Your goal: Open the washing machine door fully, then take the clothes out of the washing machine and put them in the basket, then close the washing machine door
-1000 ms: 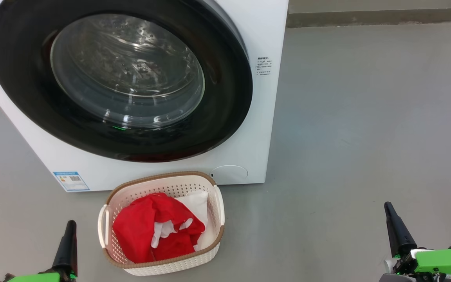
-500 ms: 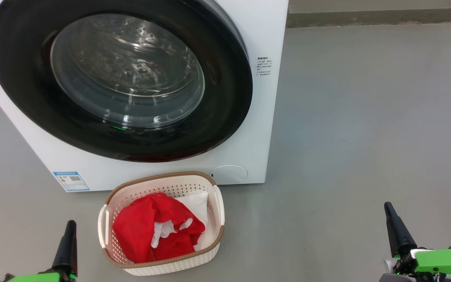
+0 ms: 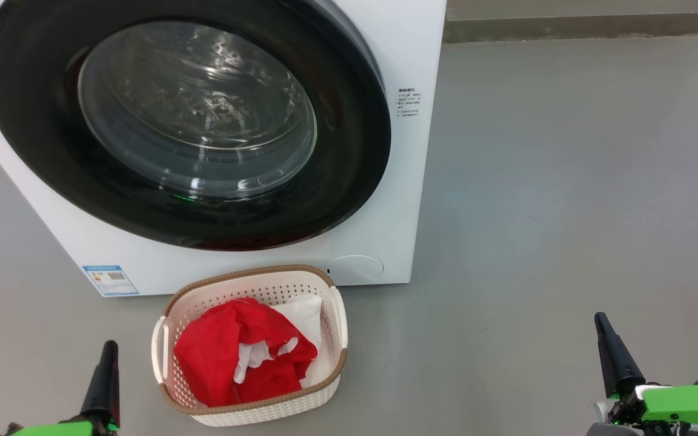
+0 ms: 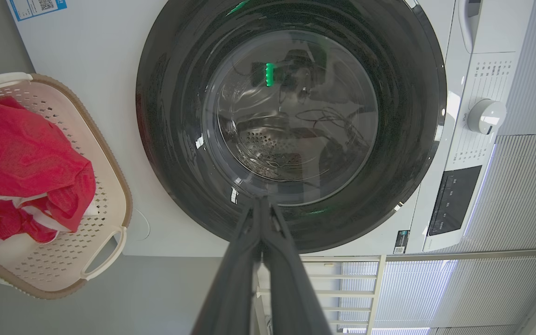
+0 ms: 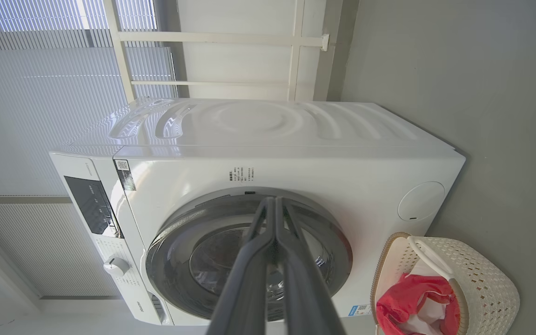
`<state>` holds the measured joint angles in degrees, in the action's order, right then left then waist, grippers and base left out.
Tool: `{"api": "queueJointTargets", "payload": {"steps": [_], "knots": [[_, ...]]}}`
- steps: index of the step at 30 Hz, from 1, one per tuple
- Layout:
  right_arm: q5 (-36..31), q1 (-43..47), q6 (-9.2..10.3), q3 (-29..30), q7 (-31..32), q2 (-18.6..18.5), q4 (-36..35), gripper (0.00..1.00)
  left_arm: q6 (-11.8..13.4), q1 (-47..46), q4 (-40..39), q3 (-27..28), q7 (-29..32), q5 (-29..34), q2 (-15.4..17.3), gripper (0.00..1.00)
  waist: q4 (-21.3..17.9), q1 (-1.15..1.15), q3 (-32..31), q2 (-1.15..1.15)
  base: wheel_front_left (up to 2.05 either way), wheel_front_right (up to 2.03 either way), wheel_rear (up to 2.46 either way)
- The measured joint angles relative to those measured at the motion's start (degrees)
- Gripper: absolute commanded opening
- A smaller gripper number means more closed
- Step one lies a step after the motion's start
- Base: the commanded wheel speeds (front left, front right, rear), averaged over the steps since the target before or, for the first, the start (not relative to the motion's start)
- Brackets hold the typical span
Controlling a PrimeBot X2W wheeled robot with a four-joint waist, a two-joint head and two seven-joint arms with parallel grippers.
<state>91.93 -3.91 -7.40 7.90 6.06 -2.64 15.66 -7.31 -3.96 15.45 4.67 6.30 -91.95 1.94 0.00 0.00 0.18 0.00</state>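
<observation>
The white washing machine (image 3: 385,54) (image 4: 86,70) (image 5: 268,135) stands ahead with its round black door (image 3: 34,139) (image 4: 403,116) (image 5: 170,246) shut flat against the front; through the glass the steel drum looks bare. On the floor before it sits the cream basket (image 3: 337,324) (image 4: 110,200) (image 5: 477,274) holding the red and white clothes (image 3: 228,357) (image 4: 21,158) (image 5: 407,298). My left gripper (image 3: 108,346) (image 4: 261,200) is low at the left of the basket, shut and holding nothing. My right gripper (image 3: 598,318) (image 5: 275,200) is low at the far right, shut and holding nothing.
Grey floor (image 3: 567,181) spreads wide to the right of the machine. A low ledge (image 3: 591,27) runs along the back. Slatted blinds (image 5: 40,70) and a white rail (image 5: 221,37) stand behind the machine. The control panel with its knob (image 4: 486,116) lies at the machine's top.
</observation>
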Motion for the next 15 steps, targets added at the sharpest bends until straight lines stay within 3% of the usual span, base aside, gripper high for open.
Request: {"api": "queueJointTargets", "payload": {"steps": [15], "knots": [[0.00,0.00,0.00,0.00,0.00,0.01,0.00,0.00,0.00,0.00,0.00,0.00,0.00,0.00,0.00,0.00,0.00,0.00,0.00,0.00,0.00,0.00,0.00]]}}
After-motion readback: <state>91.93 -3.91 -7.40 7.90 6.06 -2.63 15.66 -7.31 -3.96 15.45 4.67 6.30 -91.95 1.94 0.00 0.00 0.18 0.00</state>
